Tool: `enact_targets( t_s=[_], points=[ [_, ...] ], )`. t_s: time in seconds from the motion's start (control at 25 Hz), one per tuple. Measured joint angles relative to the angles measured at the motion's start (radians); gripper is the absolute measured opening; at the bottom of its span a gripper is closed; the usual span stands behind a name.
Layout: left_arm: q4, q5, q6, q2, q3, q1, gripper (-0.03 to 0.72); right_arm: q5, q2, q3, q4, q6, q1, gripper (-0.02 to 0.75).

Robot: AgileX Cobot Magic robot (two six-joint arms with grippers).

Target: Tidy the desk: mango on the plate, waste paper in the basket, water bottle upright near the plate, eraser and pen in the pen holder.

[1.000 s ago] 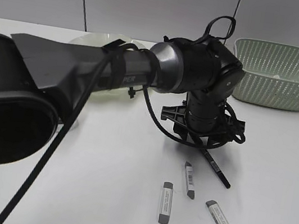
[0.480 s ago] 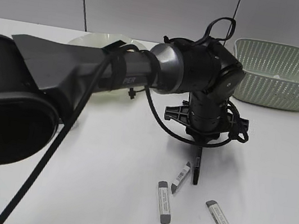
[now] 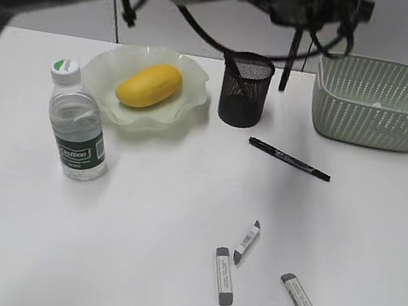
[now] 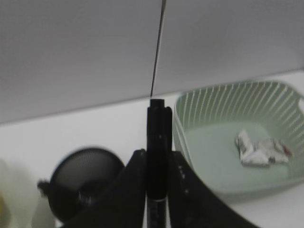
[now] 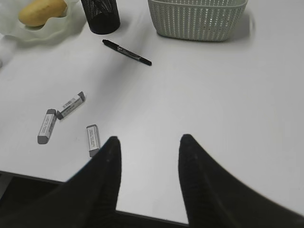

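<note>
My left gripper (image 3: 296, 24) hangs high at the back, shut on a black pen (image 3: 287, 61) that points down between the black mesh pen holder (image 3: 245, 90) and the green basket (image 3: 379, 103). In the left wrist view the jaws (image 4: 156, 164) clamp this pen (image 4: 157, 142), with the holder (image 4: 85, 178) lower left and waste paper (image 4: 261, 147) inside the basket (image 4: 228, 109). A second pen (image 3: 288, 159) lies on the table. Three erasers (image 3: 247, 241) (image 3: 224, 276) (image 3: 299, 299) lie in front. The mango (image 3: 149, 85) lies on the plate (image 3: 104, 75). The bottle (image 3: 76, 125) stands upright. My right gripper (image 5: 148, 142) is open and empty.
The right wrist view shows the table's front edge (image 5: 142, 213) just below the right jaws, the erasers (image 5: 71, 105) to their left, and the lying pen (image 5: 127, 52), holder (image 5: 100, 16) and basket (image 5: 197, 19) farther back.
My left arm has risen from the table to the back, carrying a pen. It no longer blocks the plate, bottle and holder. One eraser was nudged earlier and lies slanted.
</note>
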State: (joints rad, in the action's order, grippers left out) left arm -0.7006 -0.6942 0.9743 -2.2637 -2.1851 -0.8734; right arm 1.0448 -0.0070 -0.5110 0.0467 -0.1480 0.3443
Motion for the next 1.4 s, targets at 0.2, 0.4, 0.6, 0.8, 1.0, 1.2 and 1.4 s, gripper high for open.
enact_targets(
  t_s=[0.2, 0.4, 0.6, 0.8, 1.0, 1.2, 1.4],
  points=[
    [0.061, 0.322, -0.127, 0.086, 0.113, 0.103, 0.086, 0.000, 0.000, 0.000, 0.000, 0.000, 0.000, 0.330],
    [0.101, 0.624, -0.195, 0.183, 0.348, 0.174, 0.085, 0.000, 0.000, 0.000, 0.000, 0.000, 0.000, 0.330],
    [0.008, 1.193, -0.201, 0.277, 0.656, 0.297, 0.085, 0.000, 0.000, 0.000, 0.000, 0.000, 0.000, 0.330],
    [-0.105, 1.388, -0.295, 0.256, 0.721, 0.367, 0.085, 0.000, 0.000, 0.000, 0.000, 0.000, 0.000, 0.330],
    [0.094, 1.426, -0.467, 0.175, 0.710, 0.369, 0.085, 0.000, 0.000, 0.000, 0.000, 0.000, 0.000, 0.330],
    [0.176, 1.532, -0.489, 0.055, 0.650, 0.369, 0.085, 0.000, 0.000, 0.000, 0.000, 0.000, 0.000, 0.330],
    [0.186, 1.541, -0.494, -0.033, 0.554, 0.369, 0.085, 0.000, 0.000, 0.000, 0.000, 0.000, 0.000, 0.330]
  ],
)
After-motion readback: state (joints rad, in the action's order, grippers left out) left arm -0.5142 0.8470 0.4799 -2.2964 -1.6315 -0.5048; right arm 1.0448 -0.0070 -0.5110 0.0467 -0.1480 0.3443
